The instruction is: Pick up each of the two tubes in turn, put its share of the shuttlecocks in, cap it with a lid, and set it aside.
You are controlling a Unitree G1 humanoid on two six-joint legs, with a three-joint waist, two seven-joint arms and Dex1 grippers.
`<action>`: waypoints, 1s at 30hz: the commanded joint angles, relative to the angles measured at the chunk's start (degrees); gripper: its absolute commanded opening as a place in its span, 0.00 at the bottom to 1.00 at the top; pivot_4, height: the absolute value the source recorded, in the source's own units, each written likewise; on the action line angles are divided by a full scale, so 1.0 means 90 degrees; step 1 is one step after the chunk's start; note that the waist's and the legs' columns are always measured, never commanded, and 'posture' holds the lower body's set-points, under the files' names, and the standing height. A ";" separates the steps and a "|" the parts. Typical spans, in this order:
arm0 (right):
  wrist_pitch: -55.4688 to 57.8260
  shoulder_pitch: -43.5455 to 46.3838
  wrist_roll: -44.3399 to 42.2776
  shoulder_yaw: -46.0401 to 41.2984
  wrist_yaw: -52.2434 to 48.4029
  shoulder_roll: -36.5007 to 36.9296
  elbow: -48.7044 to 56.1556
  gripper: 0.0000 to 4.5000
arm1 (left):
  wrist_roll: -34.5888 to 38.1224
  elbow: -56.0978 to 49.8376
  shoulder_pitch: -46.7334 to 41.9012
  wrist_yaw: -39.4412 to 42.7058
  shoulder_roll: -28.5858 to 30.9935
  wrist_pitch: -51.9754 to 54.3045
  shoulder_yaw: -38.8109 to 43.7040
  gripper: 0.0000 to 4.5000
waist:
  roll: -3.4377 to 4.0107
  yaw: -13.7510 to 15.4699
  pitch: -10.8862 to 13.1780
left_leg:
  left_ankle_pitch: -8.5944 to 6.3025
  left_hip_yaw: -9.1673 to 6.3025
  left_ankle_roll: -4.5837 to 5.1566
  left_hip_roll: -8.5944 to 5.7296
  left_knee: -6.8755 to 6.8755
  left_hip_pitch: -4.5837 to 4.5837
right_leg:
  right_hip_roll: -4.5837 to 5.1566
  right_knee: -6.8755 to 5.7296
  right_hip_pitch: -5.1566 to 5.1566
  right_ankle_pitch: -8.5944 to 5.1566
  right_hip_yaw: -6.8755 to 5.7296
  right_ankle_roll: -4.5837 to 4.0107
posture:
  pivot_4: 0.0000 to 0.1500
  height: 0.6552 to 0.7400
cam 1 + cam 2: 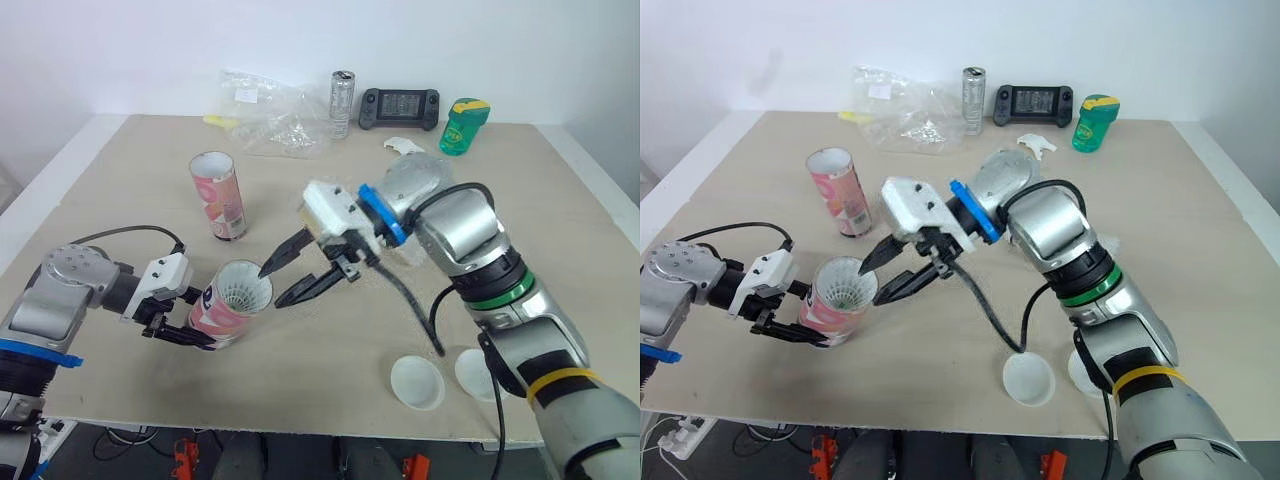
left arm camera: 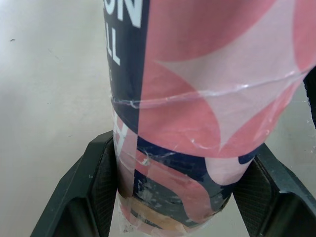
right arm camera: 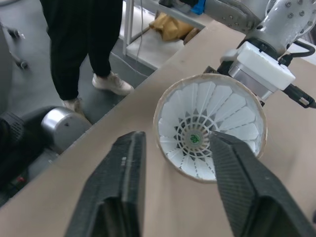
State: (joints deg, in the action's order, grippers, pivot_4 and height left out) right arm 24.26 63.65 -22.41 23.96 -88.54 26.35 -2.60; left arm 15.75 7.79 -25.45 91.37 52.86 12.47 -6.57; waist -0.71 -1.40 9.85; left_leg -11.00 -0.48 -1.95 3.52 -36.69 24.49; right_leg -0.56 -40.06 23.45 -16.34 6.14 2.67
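The left claw pinches the lower part of a pink tube at the near left of the bench. It holds the tube tilted, with its open mouth turned toward the right arm, most likely so that shuttlecocks can be slid in from that side rather than dropped from above. The right claw hangs just in front of that mouth with its two black fingers spread and nothing between them, which suggests a shuttlecock has been let go. A white shuttlecock sits inside the mouth, skirt outward. Only one can be counted, and whether more are stacked beneath it cannot be told. There are two tubes: the held one and a second tube standing upright and open a little farther back on the left, probably waiting its turn. Two white lids lie side by side at the near right edge, within the right arm's reach for capping. Neither tube is capped yet, so the task looks to be in its first half — filling the first tube.
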 commanded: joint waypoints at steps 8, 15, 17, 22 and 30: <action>-0.0886 0.0707 0.0812 0.0369 -0.0161 -0.0679 -0.0924 0.01 | -0.0099 0.0096 0.0077 -0.0187 -0.0090 -0.0091 -0.0017 0.62 | 0.0002 -0.0001 0.0001 | 0.0000 0.0005 0.0000 0.0005 0.0004 -0.0010 | -0.0006 -0.0003 0.0002 0.0001 0.0001 -0.0008 | 1.00 0.78; -0.1669 0.1117 0.1735 0.1099 -0.0146 -0.1383 -0.1800 0.01 | -0.0053 0.0147 0.0081 -0.0218 -0.0141 -0.0037 0.0006 0.62 | 0.0002 0.0008 0.0000 | 0.0002 0.0007 -0.0003 0.0005 0.0002 -0.0010 | -0.0004 -0.0003 0.0001 0.0004 0.0001 -0.0006 | 1.00 0.78; -0.1955 0.1209 0.2025 0.1370 -0.0224 -0.1572 -0.2006 0.01 | -0.0024 0.0141 0.0092 -0.0242 -0.0160 0.0008 0.0024 0.62 | 0.0003 0.0008 0.0000 | 0.0002 0.0006 -0.0002 0.0006 0.0004 -0.0013 | -0.0007 -0.0006 0.0001 0.0004 0.0001 -0.0009 | 1.00 0.78; -0.2659 0.1422 0.2572 0.1807 -0.0275 -0.2108 -0.2641 0.01 | 0.0061 0.0097 0.0135 -0.0315 -0.0201 0.0119 0.0066 0.62 | 0.0001 0.0020 0.0000 | 0.0006 0.0001 -0.0010 0.0004 0.0001 -0.0014 | -0.0003 -0.0009 -0.0002 0.0001 -0.0004 -0.0010 | 1.00 0.78; -0.3103 0.1661 0.2891 0.1726 -0.0294 -0.2792 -0.3358 0.01 | 0.0330 -0.0054 0.0275 -0.0457 -0.0263 0.0493 0.0375 0.62 | -0.0001 0.0015 -0.0002 | 0.0010 -0.0002 -0.0016 0.0011 0.0007 -0.0026 | -0.0008 -0.0013 -0.0005 0.0004 -0.0012 -0.0022 | 1.00 0.78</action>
State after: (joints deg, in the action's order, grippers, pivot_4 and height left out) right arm -3.40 78.69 4.59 39.10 -89.22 3.69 -33.06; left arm 18.00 8.54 -22.91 89.34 51.49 16.54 -3.84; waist -0.72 -1.27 9.83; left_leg -10.91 -0.51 -2.09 3.61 -36.62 24.25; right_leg -0.63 -40.17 23.40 -16.30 6.01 2.47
